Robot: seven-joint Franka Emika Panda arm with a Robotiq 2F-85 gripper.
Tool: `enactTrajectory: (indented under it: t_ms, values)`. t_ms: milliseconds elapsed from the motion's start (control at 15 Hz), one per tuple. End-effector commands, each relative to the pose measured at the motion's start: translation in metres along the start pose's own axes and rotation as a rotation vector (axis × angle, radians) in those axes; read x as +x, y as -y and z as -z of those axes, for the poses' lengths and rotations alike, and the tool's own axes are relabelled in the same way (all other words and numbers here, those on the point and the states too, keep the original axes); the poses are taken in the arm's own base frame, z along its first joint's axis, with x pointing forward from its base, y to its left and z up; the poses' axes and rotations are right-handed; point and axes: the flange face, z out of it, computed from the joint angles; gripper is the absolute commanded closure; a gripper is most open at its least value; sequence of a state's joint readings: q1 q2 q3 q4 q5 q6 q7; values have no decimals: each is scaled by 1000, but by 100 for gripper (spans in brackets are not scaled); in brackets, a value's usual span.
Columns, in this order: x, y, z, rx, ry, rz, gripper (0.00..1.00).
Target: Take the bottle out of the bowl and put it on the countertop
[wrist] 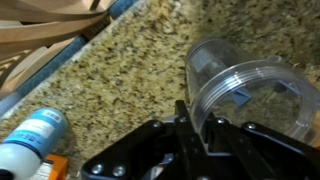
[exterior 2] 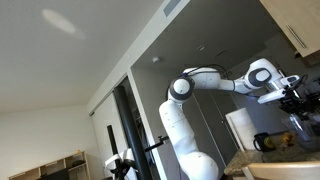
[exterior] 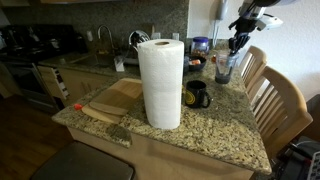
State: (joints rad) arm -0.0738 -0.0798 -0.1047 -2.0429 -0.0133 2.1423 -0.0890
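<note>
Exterior and wrist views of a speckled beige-brown-and-black granite countertop (exterior: 225, 125) with a rounded edge. From left to right in an exterior view, a light wooden cutting board (exterior: 115, 98) lay near the left front corner. A tall white paper-towel roll (exterior: 160, 82) stood upright at mid-counter, and a black mug with a yellow emblem (exterior: 197, 95) sat just beside it. A clear cylindrical plastic container (exterior: 222, 68) stood towards the far right edge, with light wooden chairs (exterior: 280, 100) beyond that edge. The black Robotiq gripper (exterior: 237, 44) held the container by its rim, and the white Panda arm (exterior 2: 190, 90) reached out to it. In the wrist view, a small white bottle with a blue label (wrist: 30, 138) stood upright on the granite (wrist: 130, 70) near the counter's edge, at lower left and well apart from the gripper (wrist: 195, 128). The clear container (wrist: 250, 90) filled the right of that view, close against the fingers. The fingers were nearly closed, and the container's rim was held between them.
</note>
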Motion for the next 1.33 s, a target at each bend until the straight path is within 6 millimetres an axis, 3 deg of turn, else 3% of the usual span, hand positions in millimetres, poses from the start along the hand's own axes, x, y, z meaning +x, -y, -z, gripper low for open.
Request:
enactTrajectory:
  t_ms: [0, 133, 200, 267, 400, 667, 800, 1267]
  values:
    - [26, 60, -16, -27, -24, 70, 96]
    - [37, 90, -25, -73, -29, 80, 96]
    - [43, 101, -29, -84, -49, 69, 60]
    - [50, 112, -27, -112, -72, 59, 59]
    - [63, 132, -25, -133, -104, 36, 46]
    - [88, 160, -20, -146, -150, -22, 16]
    - [98, 167, -8, -160, -193, -64, 3]
    - [124, 193, 73, -174, -465, -243, 0]
